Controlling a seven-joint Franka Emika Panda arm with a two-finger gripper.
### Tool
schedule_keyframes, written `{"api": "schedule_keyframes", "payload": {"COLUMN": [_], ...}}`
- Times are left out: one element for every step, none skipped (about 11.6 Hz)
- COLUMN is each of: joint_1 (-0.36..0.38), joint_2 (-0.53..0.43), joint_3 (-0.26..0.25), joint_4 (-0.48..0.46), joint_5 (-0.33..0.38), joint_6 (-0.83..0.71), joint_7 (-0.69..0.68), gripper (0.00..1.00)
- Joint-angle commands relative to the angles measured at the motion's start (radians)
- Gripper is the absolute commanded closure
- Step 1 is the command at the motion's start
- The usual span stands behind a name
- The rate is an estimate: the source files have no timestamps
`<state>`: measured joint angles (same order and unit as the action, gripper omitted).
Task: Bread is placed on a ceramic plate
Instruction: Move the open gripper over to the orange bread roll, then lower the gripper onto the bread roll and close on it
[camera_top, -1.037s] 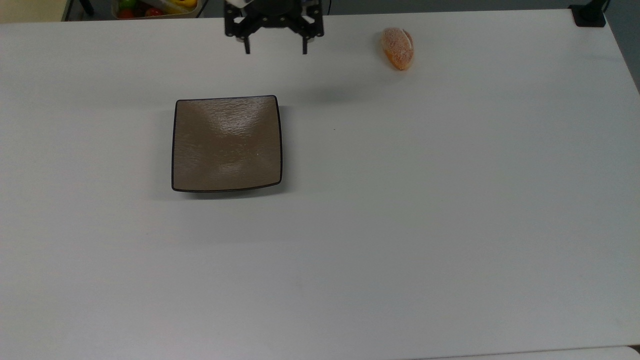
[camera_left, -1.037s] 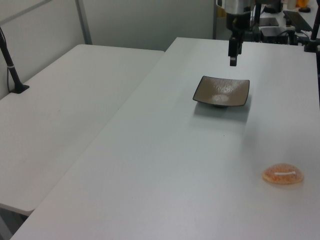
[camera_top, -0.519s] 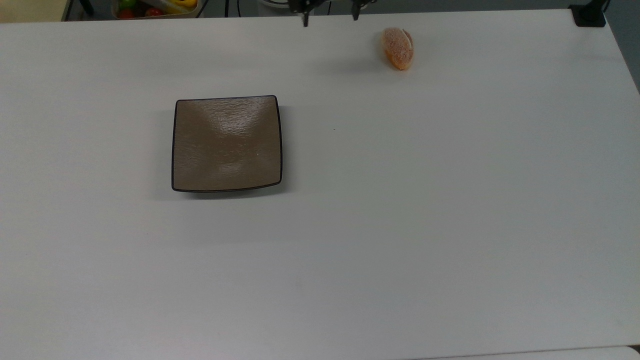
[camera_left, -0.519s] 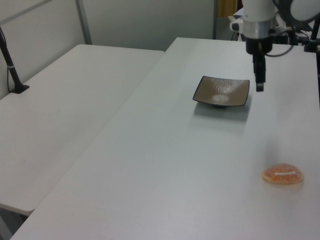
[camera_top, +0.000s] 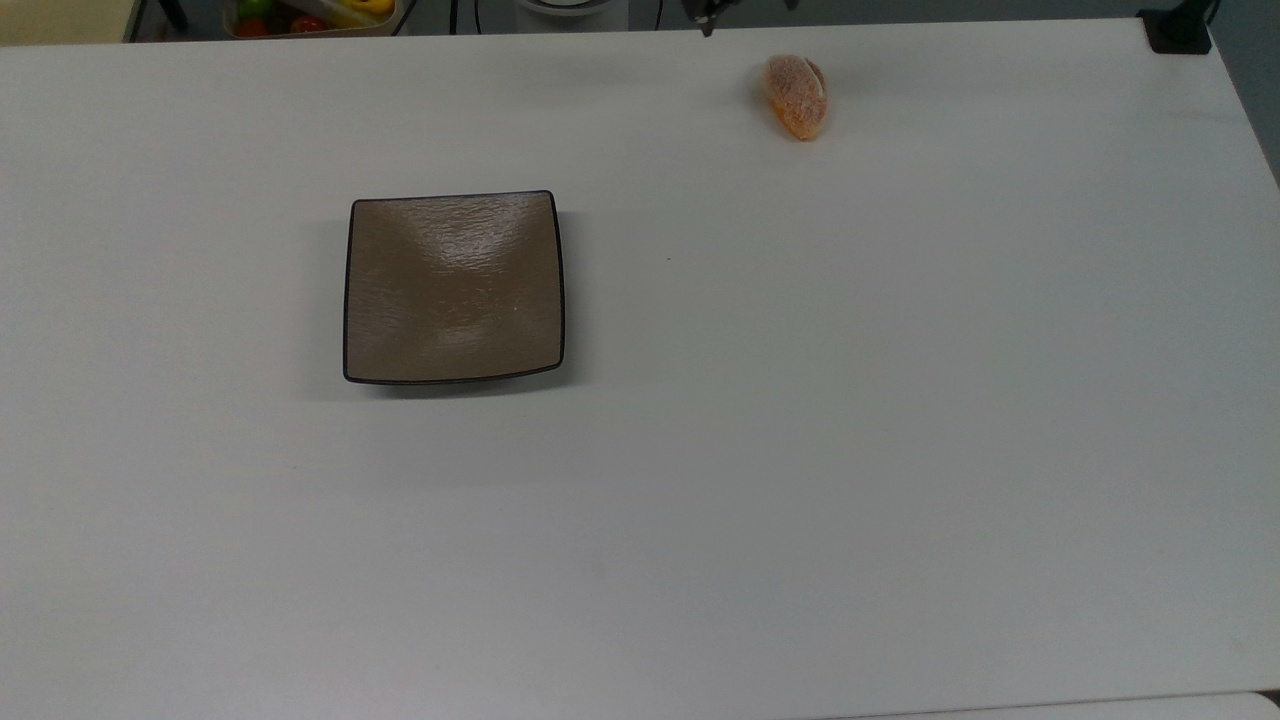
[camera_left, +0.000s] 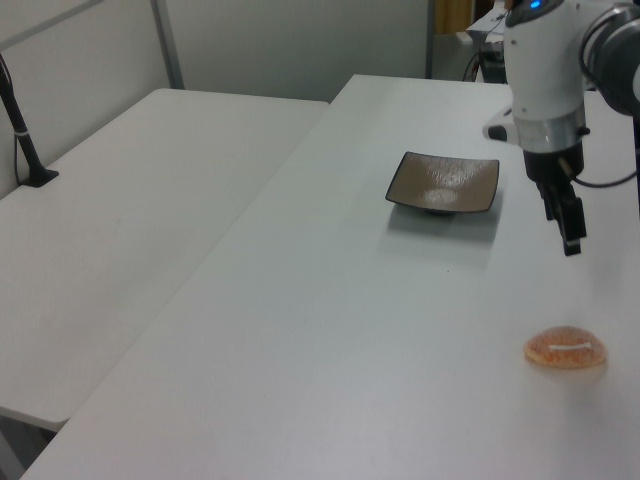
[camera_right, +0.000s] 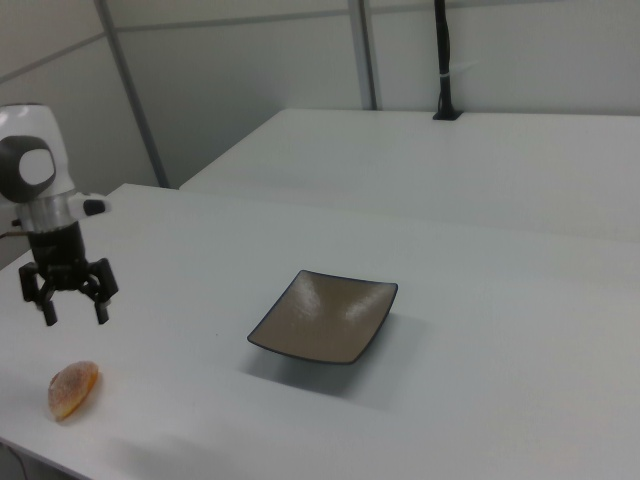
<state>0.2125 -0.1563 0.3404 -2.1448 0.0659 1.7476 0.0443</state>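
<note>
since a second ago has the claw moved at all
Yes. In the left view the claw has gone from above the square brown plate toward the left view's lower right, closer to the bread roll.

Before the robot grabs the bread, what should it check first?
1. Gripper open: ok, its fingers are spread apart.
2. Gripper holding nothing: ok.
3. Bread free to grab: ok, it lies alone on the table with its slit side up.
4. Gripper right over the bread: not ok, in the right view it hangs in the air above and just beyond the bread.
5. Plate ready: ok, nothing lies on it.
6. Path from bread to plate: ok, bare table between them.
</note>
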Motion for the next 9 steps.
{"api": "schedule_keyframes", "payload": {"joint_1": [0.011, 0.027, 0.04, 0.053, 0.064, 0.07, 0.071, 0.071, 0.071], "joint_2": [0.049, 0.067, 0.092, 0.113, 0.129, 0.151, 0.176, 0.193, 0.199], "joint_3": [0.064, 0.071, 0.071, 0.072, 0.077, 0.078, 0.078, 0.078, 0.08], "joint_4": [-0.021, -0.029, -0.035, -0.047, -0.061, -0.069, -0.069, -0.069, -0.069], "joint_5": [0.025, 0.026, 0.026, 0.026, 0.026, 0.026, 0.026, 0.026, 0.025], "joint_6": [0.021, 0.051, 0.097, 0.136, 0.18, 0.222, 0.254, 0.279, 0.285], "joint_7": [0.003, 0.003, 0.025, 0.048, 0.06, 0.065, 0.065, 0.074, 0.078], "gripper": [0.0, 0.0, 0.0, 0.0, 0.0, 0.0, 0.0, 0.0, 0.0]}}
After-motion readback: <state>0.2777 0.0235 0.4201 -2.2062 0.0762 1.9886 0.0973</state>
